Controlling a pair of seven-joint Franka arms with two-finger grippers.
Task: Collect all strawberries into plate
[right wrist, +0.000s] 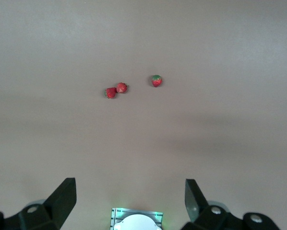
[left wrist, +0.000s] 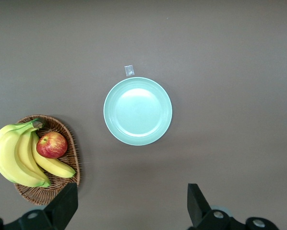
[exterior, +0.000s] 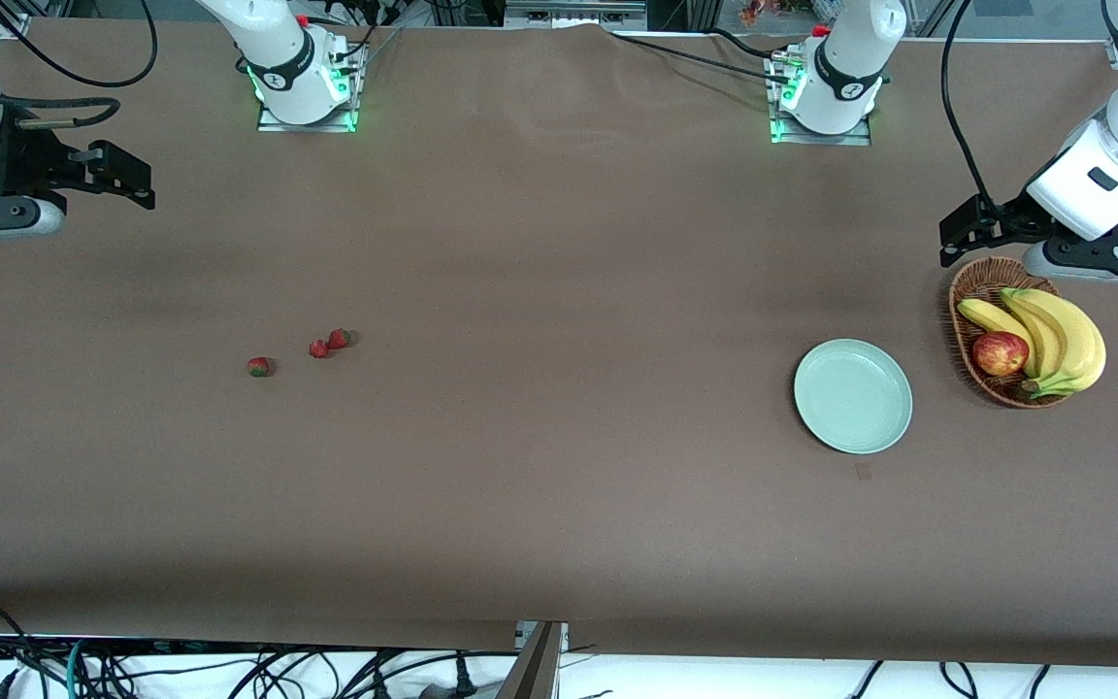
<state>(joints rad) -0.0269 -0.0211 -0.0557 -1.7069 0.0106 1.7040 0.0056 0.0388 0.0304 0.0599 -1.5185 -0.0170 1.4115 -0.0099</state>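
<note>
Risk: the strawberries (exterior: 317,348) are tiny and rounded, so a berry may be rolled away or squashed if the fingers are closed off-centre. Three red berries w/ green caps are seen toward the right arm's end; two lie almost touching, one apart. The plate (exterior: 852,395), pale mint, is kept empty beside the basket (exterior: 986,282). Right gripper (exterior: 117,180) and left gripper (exterior: 969,231) are held w/ fingers apart, nothing held.

A smooth, faintly glossy pale mint-green round plate (exterior: 852,396) lies on matt brown table covering (exterior: 559,505); the brown basket (exterior: 974,291) is rough woven wicker.
</note>
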